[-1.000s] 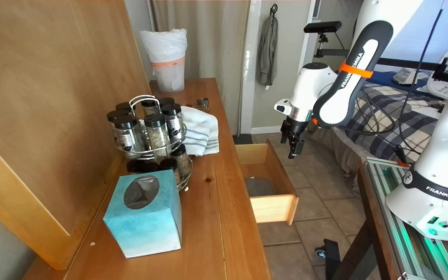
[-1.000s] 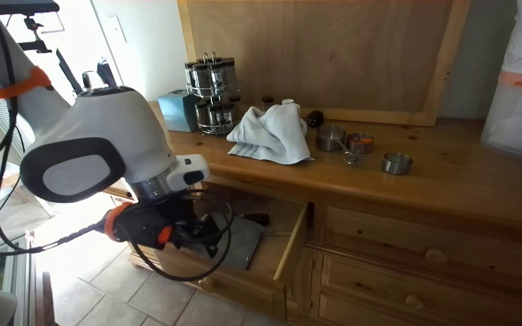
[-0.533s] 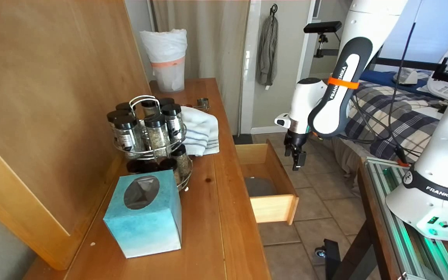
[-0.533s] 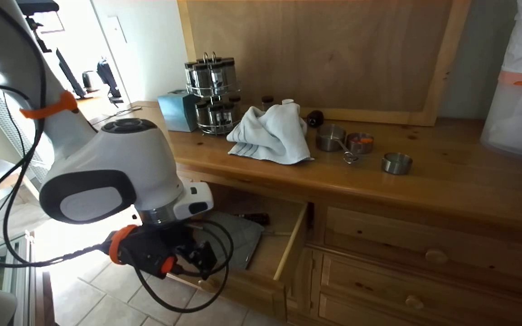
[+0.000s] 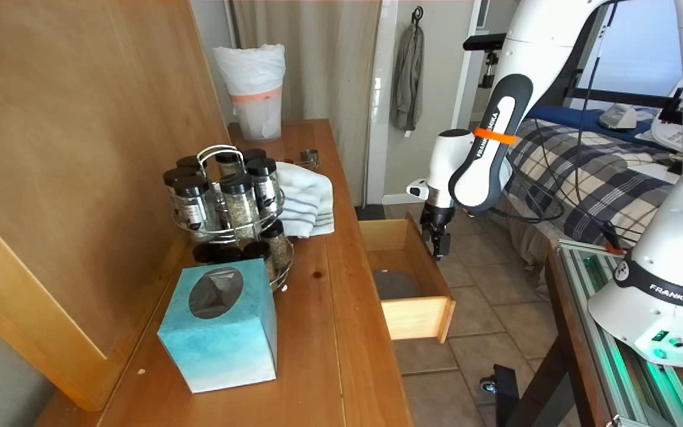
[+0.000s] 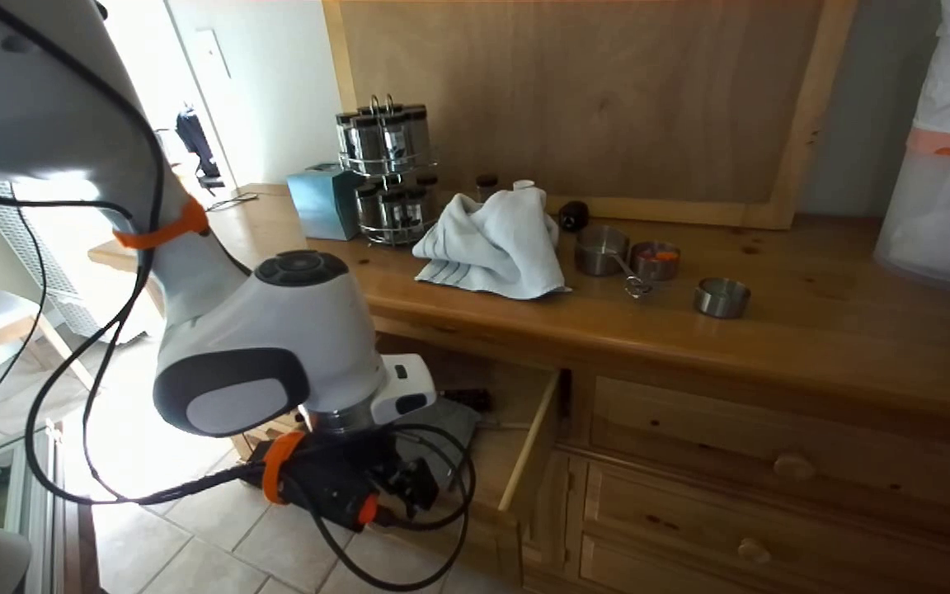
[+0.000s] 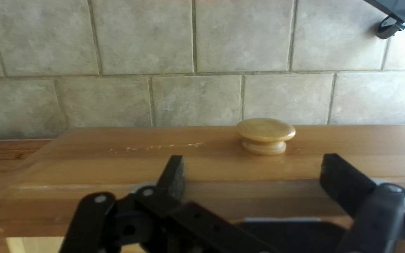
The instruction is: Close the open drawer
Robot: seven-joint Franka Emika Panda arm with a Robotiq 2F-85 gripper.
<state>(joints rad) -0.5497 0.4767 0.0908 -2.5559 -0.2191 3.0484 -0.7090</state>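
Observation:
The drawer [image 5: 415, 317] is pulled out from the desk, its pale inside showing in both exterior views; its side wall [image 6: 531, 450] also shows. In the wrist view, its brown front [image 7: 128, 165] crosses the picture, with a round wooden knob [image 7: 265, 135] beyond the fingertips. My gripper [image 7: 253, 168] is open, fingers wide apart with nothing between them. In an exterior view the gripper [image 5: 438, 249] points down at the drawer's front edge; it also shows in an exterior view [image 6: 419, 495], partly hidden by cables. I cannot tell whether it touches the drawer.
On the desk top [image 5: 312, 356] stand a tissue box [image 5: 223, 332], a spice rack [image 5: 229, 207], a white towel [image 6: 496, 247], metal measuring cups [image 6: 722, 297] and a lined bin [image 5: 258, 95]. A grey flat item [image 5: 398, 284] lies in the drawer. Black cables loop round the wrist.
My gripper has come down and moved in to the drawer's front edge, with the arm following. It stays open. The drawer has not moved.

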